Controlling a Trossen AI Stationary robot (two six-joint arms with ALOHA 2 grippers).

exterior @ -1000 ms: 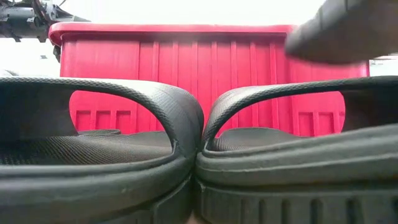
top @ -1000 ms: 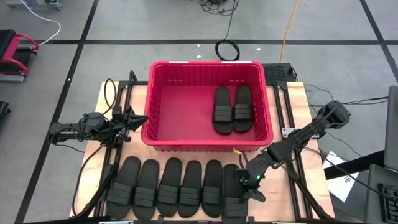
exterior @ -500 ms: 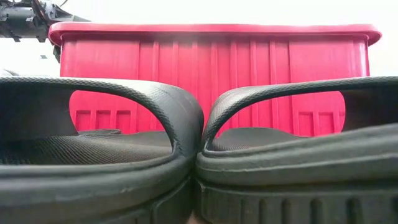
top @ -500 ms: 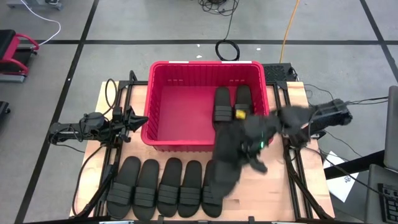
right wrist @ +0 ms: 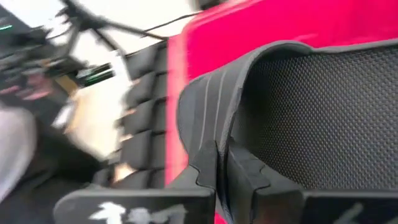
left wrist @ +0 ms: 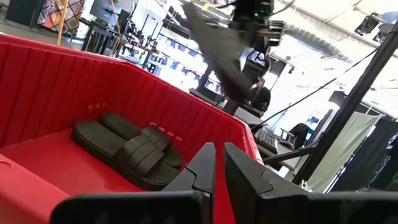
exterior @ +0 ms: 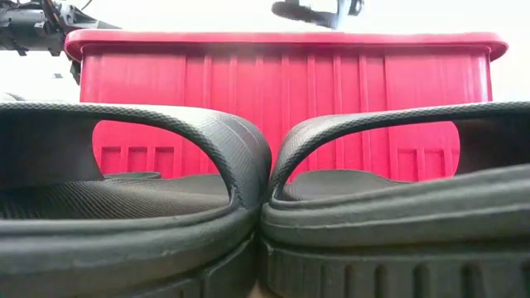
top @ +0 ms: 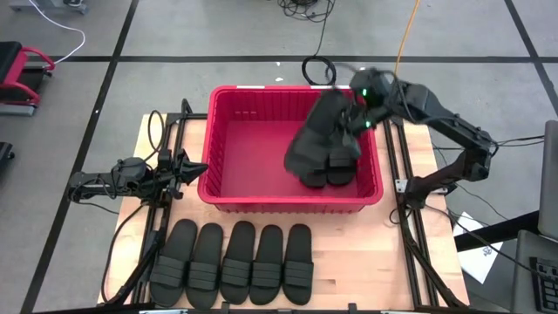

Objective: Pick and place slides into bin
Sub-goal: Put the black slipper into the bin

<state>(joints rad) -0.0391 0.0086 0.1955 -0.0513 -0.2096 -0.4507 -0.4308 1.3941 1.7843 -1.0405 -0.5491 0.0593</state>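
On my far left I see the grey floor (top: 78, 87) crossed by dark tape lines, with a red-and-black stand (top: 19, 77) at the edge. The left pincer (top: 199, 167) waits over the pale wooden tabletop (top: 148, 139), just beside the bin's left wall, its fingers clenched on nothing. Five slides (top: 234, 262) lie side by side in a row on the tabletop in front of the red bin (top: 228, 100). Inside the bin, two more slides (top: 336, 167) lie flat together near its right wall. Above them the right pincer (top: 353, 118) is clenched on the strap of a carried slide (top: 314, 139), which hangs tilted over the bin's right half. Black cables (top: 318, 68) coil on the floor behind the bin. Through my left wrist camera, the room beyond shows bright ceiling lights and cluttered workstations (left wrist: 149, 43).
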